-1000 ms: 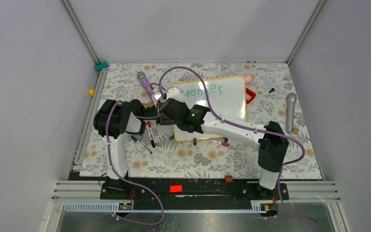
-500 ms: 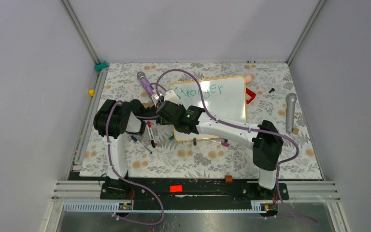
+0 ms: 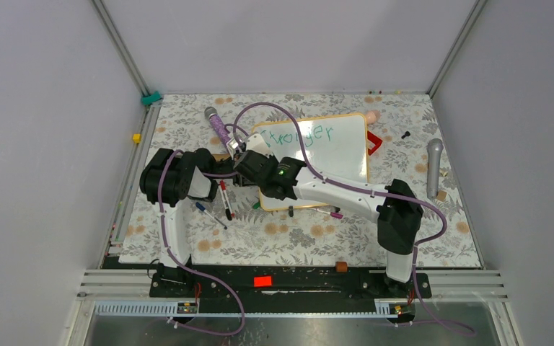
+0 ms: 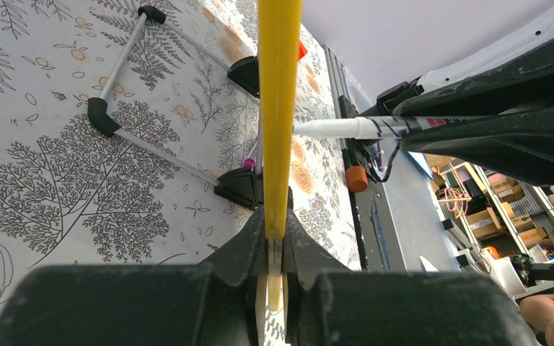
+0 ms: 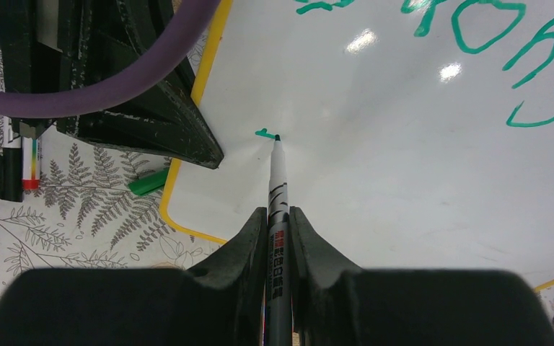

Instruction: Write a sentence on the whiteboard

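The whiteboard [image 3: 339,148] is held up above the floral cloth, white with a yellow frame [image 4: 278,101]. My left gripper [image 4: 275,232] is shut on that frame at the board's left edge [image 3: 254,144]. Across the top of the board run green letters of the sentence [image 3: 310,134], partly behind the cable. My right gripper [image 5: 279,216] is shut on a white marker [image 5: 277,184]. Its tip touches the whiteboard [image 5: 404,180] beside a short green stroke [image 5: 263,132] near the left edge, below the letters [image 5: 476,32].
A green cap [image 5: 148,182] lies on the cloth by the board's corner. Loose markers [image 3: 223,200] and a purple microphone lie left of the board, and a grey microphone [image 3: 433,166] at the right. A red object [image 3: 374,142] touches the board's right edge.
My right arm has shifted slightly left and is still moving slowly. The left arm has not moved.
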Controlling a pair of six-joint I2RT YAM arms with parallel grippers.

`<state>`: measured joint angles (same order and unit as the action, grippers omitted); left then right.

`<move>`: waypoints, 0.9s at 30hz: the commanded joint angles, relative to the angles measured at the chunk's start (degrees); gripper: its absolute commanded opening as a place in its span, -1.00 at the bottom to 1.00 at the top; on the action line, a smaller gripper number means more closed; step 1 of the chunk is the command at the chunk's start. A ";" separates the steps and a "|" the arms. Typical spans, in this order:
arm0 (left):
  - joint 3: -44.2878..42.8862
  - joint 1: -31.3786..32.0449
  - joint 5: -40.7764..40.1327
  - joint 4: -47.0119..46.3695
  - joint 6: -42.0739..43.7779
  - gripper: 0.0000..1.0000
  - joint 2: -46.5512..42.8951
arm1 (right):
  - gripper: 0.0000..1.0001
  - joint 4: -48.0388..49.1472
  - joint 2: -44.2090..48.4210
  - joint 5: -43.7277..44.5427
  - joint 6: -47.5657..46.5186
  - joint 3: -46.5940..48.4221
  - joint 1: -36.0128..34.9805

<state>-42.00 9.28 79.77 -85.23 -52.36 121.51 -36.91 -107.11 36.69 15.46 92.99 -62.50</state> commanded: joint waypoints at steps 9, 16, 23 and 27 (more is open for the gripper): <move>0.16 -0.15 1.70 0.42 -1.07 -1.00 0.34 | -1.00 -1.14 -2.45 2.78 -1.33 6.85 1.03; 0.12 -0.16 1.67 0.42 -1.07 -1.00 0.30 | -1.00 -1.15 -2.44 -0.33 -0.89 6.24 1.05; 0.15 -0.14 1.70 0.42 -1.07 -1.00 0.30 | -1.00 -1.21 -1.38 -2.46 -0.31 3.46 0.98; 0.16 -0.14 1.74 0.39 -1.03 -1.00 0.30 | -1.00 -1.19 -0.47 -2.90 -0.14 1.70 0.98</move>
<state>-42.00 9.28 79.75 -85.23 -52.36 121.51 -37.95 -108.95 34.54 14.63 96.51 -61.87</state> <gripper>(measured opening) 0.080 0.195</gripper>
